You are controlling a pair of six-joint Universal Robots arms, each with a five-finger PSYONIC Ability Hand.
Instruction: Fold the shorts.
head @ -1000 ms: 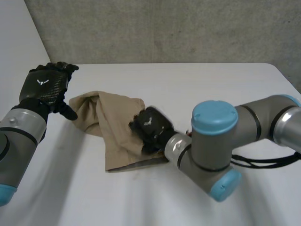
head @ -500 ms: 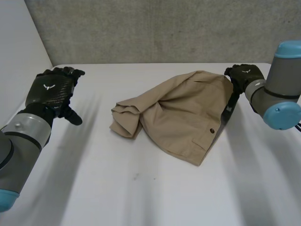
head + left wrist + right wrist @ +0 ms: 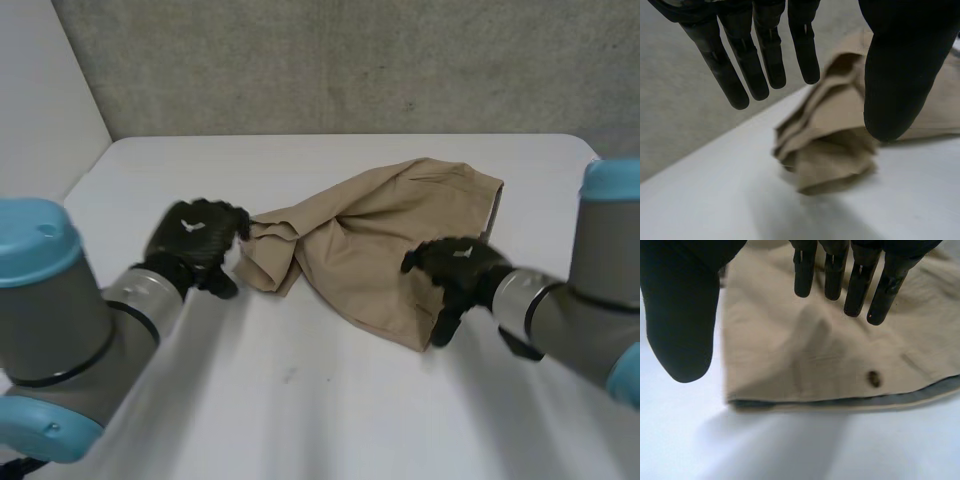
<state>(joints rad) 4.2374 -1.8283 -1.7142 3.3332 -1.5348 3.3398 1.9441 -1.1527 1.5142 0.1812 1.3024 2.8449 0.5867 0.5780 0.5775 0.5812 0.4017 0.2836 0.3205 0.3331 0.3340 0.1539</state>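
Tan shorts [image 3: 385,240] lie crumpled across the middle of the white table [image 3: 300,400], bunched at their left end [image 3: 830,150]. My left hand [image 3: 195,243] hovers just left of that bunched end, open, its fingers [image 3: 765,50] straight and above the cloth. Over the shorts' near right corner, my right hand [image 3: 455,270] is open too; its fingers [image 3: 855,280] hang above the waistband edge [image 3: 850,402] beside a dark button [image 3: 873,378]. Neither hand holds cloth.
A grey concrete wall [image 3: 350,60] stands behind the table's far edge. A pale wall [image 3: 40,100] rises at the left. Bare tabletop stretches in front of the shorts.
The right hand let go of the shorts' far right edge and came down to their near right corner. The left hand moved right, up to the bunched left end.
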